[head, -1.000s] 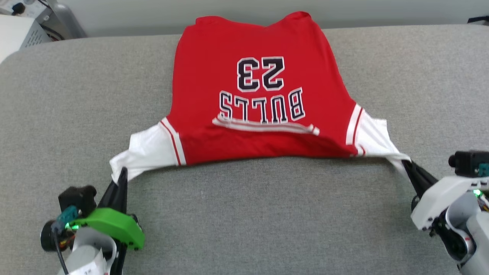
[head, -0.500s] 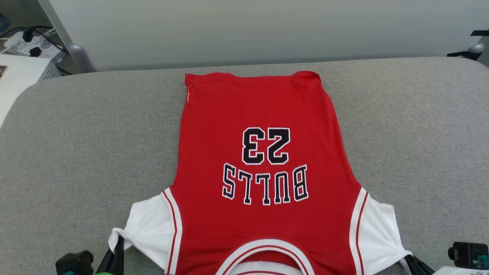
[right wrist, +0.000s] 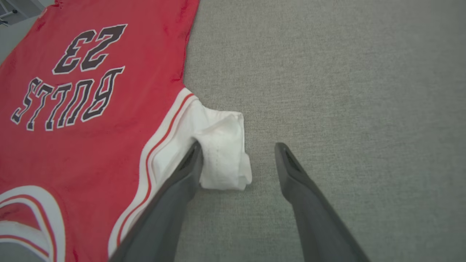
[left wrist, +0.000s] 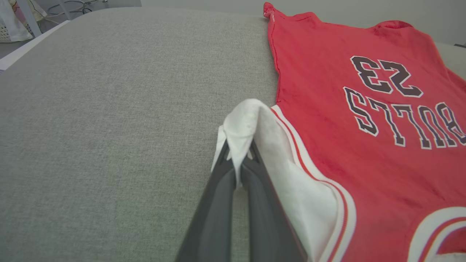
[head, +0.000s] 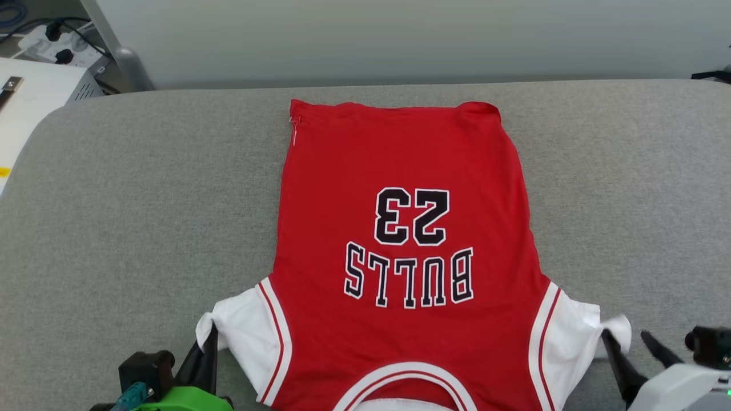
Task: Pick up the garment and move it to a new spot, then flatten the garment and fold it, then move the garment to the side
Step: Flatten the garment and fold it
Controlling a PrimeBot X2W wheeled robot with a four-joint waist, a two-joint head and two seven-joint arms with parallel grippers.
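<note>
Open grey surface [head: 143, 228] flanks garment [head: 400, 160] both sides; white box [head: 34, 97] far left.

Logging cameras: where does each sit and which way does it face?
Head view: on the head, facing forward-down at the red jersey T-shirt on the grey fabric table; left gripper and right gripper at bottom corners.
Left wrist view: along its shut fingers pinching a white sleeve.
Right wrist view: along its open fingers, the other sleeve between them.
Shared: the "BULLS 23" print.
</note>
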